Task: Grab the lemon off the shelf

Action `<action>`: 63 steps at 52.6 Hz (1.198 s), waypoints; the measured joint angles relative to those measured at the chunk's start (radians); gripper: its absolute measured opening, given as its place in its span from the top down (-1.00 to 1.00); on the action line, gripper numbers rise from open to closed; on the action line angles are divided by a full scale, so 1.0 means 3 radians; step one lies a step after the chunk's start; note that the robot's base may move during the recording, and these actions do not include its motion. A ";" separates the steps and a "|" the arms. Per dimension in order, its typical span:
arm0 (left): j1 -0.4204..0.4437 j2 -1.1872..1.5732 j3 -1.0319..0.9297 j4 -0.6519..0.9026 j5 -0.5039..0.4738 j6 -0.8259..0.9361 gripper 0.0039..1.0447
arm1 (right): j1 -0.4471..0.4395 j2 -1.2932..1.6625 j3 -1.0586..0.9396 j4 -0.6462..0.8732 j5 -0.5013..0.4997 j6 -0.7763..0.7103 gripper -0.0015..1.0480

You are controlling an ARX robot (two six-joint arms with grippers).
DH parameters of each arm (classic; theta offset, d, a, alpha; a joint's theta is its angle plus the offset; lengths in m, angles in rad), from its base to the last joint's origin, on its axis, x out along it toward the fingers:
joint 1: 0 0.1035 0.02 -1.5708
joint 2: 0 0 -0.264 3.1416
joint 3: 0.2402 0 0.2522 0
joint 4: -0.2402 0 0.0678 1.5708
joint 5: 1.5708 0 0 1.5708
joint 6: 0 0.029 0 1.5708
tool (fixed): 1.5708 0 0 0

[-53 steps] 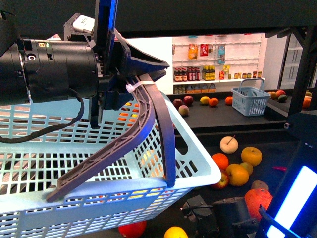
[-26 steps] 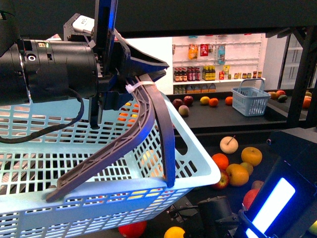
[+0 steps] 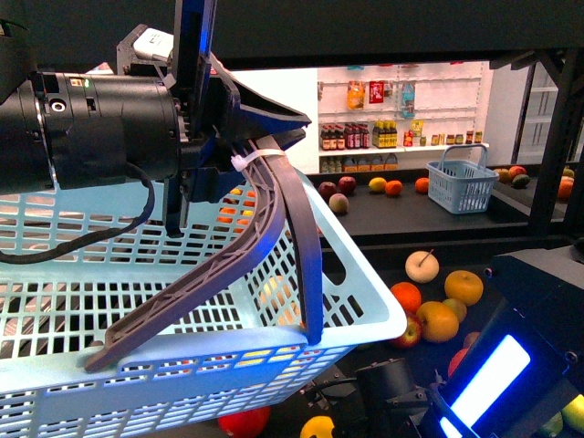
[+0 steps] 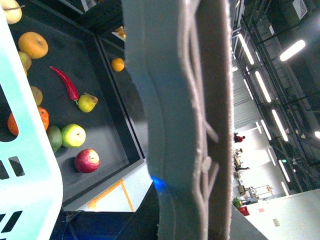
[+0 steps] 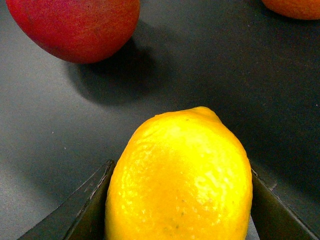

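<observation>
On the dark tray of the shelf, the lemon sits squarely inside the right gripper, with one dark finger against each flank and its pointed end facing away from the wrist. The jaws stand wide, about a lemon's breadth apart. The fingers look to be touching the rind, but I cannot tell whether they are pressing on it or only bracketing it.

My worry is the rind. It is smooth and curved, so if the jaws bite ahead of the widest part, I expect the fruit to squirt forward out of the grip and roll across the tray. The red fruit lies near in that direction, and a nudged lemon could knock into it. Lifting before the squeeze is firm would probably drop the lemon back onto the tray.

In the front view the lemon shows only as a yellow patch at the bottom edge, just below the rim of the blue basket. The left gripper is clamped on the basket's grey handle, and a careless lift on the right could clip that basket.
</observation>
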 joint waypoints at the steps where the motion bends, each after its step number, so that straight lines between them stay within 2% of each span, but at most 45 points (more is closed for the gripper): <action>1: 0.0000 0.0000 0.0000 0.0000 -0.0001 0.0001 0.86 | -0.0001 0.0000 0.0000 -0.0001 0.0009 -0.0001 -0.28; 6: 0.0000 0.0000 0.0000 0.0000 0.0000 0.0001 0.86 | -0.0020 0.0000 0.0000 0.0005 0.0046 -0.0001 -0.26; 11: 0.0000 0.0000 0.0000 0.0000 0.0000 0.0001 0.86 | -0.0076 -0.0009 0.0000 0.0006 0.0248 -0.0019 -0.26; 24: 0.0000 0.0000 0.0000 0.0000 -0.0001 0.0001 0.86 | -0.0359 -0.0219 -0.0034 0.0005 0.0587 -0.0117 -0.26; 36: 0.0000 0.0000 0.0000 0.0000 0.0000 0.0000 0.86 | -0.0632 -0.0802 -0.0329 0.0300 0.0768 0.0089 -0.26; 49: 0.0000 0.0000 0.0000 0.0000 0.0000 0.0000 0.86 | -0.0731 -0.1764 -0.1080 0.0841 0.0546 0.0618 -0.26; 58: 0.0000 0.0000 0.0000 0.0000 0.0000 0.0001 0.86 | -0.0736 -0.2528 -0.1663 0.1162 -0.0003 0.0987 -0.26; 63: 0.0000 0.0000 0.0000 0.0000 0.0001 0.0001 0.86 | -0.0724 -0.2688 -0.1813 0.1268 -0.0097 0.1043 -0.26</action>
